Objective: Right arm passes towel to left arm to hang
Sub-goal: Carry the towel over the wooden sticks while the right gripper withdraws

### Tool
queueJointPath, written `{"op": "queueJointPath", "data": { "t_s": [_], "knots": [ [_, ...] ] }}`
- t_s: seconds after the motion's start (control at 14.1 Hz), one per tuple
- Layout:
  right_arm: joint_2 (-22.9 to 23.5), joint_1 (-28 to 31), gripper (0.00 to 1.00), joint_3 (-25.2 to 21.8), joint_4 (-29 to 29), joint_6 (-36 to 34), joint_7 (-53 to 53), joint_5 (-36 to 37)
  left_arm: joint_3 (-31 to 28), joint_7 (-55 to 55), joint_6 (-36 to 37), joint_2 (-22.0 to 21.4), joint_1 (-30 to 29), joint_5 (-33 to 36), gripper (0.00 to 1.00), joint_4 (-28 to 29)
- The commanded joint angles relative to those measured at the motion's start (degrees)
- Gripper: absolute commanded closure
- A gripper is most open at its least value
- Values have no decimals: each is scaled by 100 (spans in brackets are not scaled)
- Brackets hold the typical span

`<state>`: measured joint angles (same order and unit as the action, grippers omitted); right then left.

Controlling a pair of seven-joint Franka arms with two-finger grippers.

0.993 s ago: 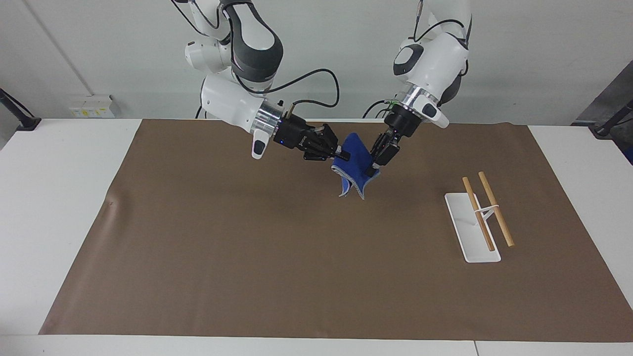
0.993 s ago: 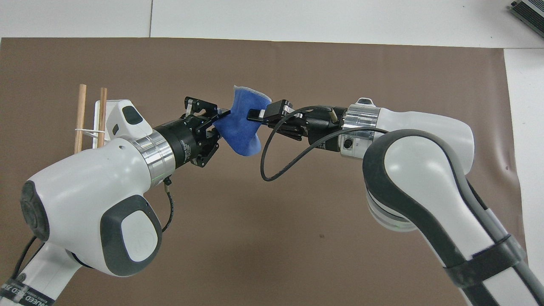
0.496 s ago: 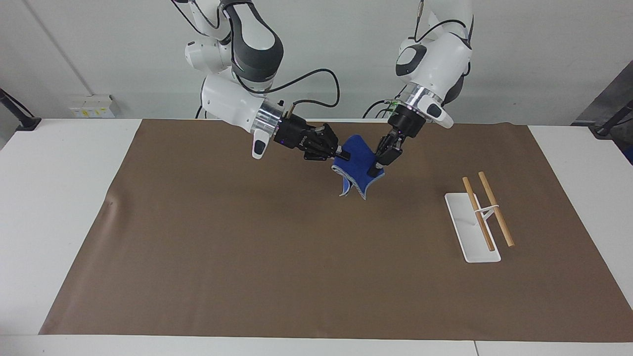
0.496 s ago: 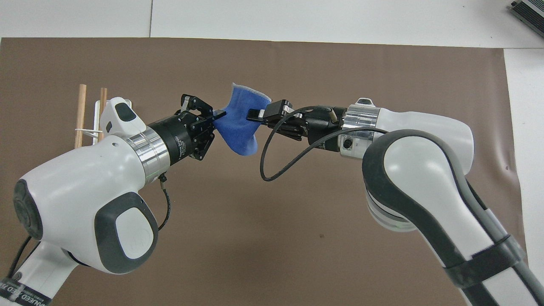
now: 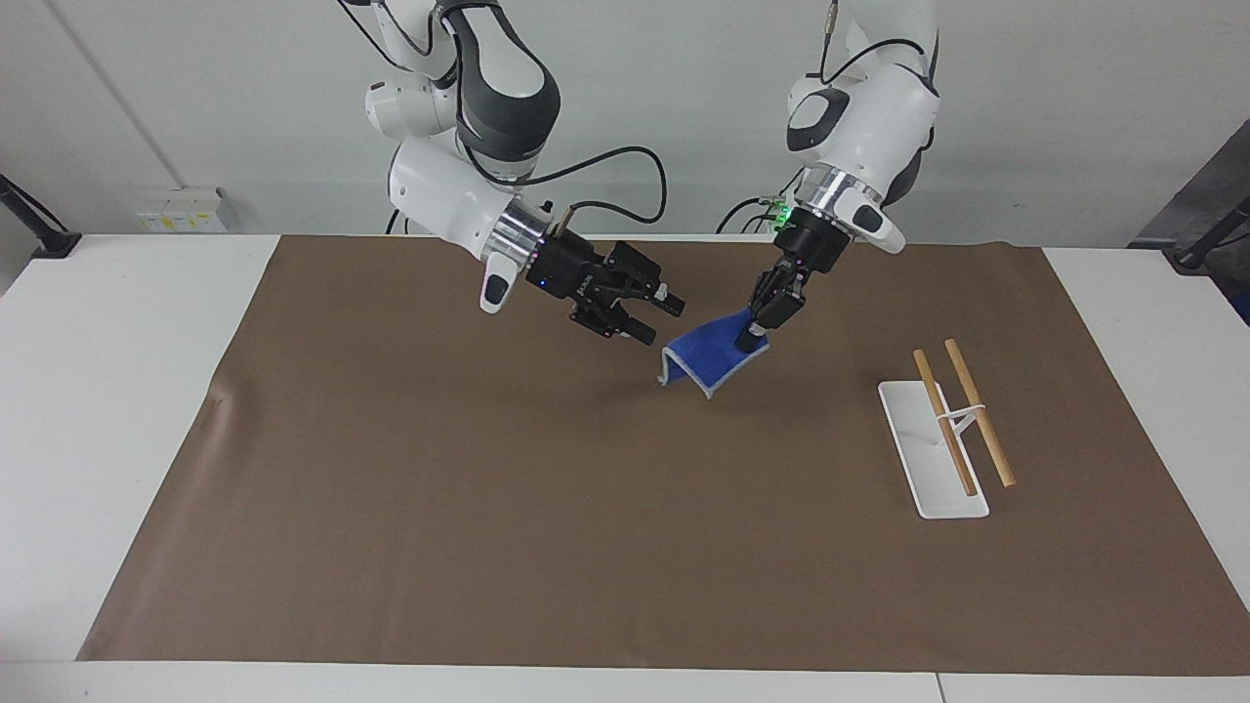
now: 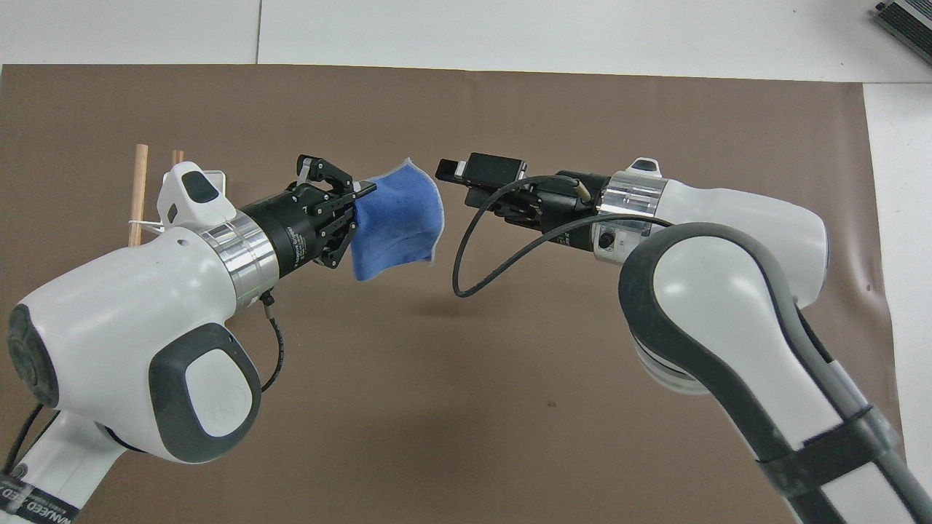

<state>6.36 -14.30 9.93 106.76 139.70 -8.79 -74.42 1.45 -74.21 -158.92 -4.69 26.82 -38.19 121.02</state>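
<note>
The towel (image 5: 711, 359) hangs in the air over the middle of the brown mat (image 5: 488, 508), pinched by one corner in the left gripper (image 5: 757, 330), whose fingers are closed on the cloth. The rest of it droops away in a loose curl (the pale stitched edge shows along the lower fold), which suggests a grip on one corner alone, with nothing supporting the free end.

The right gripper (image 5: 664, 317) hovers just beside the towel, clear of it, its fingers spread apart and holding nothing. I judge the pass itself to be done: only the left arm (image 6: 131, 320) carries the cloth.

The rack (image 5: 942, 444), a white base with two wooden rods (image 5: 977, 410) raised on it, stands well apart toward the left arm's end of the table, so the holding arm is the one placed to reach it. Hanging likely calls for carrying the cloth over the rods and lowering it so the free end drapes across; a corner hold may let it swing or bunch.
</note>
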Motion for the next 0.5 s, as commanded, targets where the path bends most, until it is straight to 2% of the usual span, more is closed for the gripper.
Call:
{"op": "queueJointPath", "data": {
  "t_s": [0.0,0.43],
  "knots": [
    [-47,190,0,9,91,31,122,1012,13,55,-51,-41,-334,-13,100,44],
    [-38,498,0,9,90,-144,2088,5265,22,56,-587,-6,-1432,-13,100,255]
  ]
}}
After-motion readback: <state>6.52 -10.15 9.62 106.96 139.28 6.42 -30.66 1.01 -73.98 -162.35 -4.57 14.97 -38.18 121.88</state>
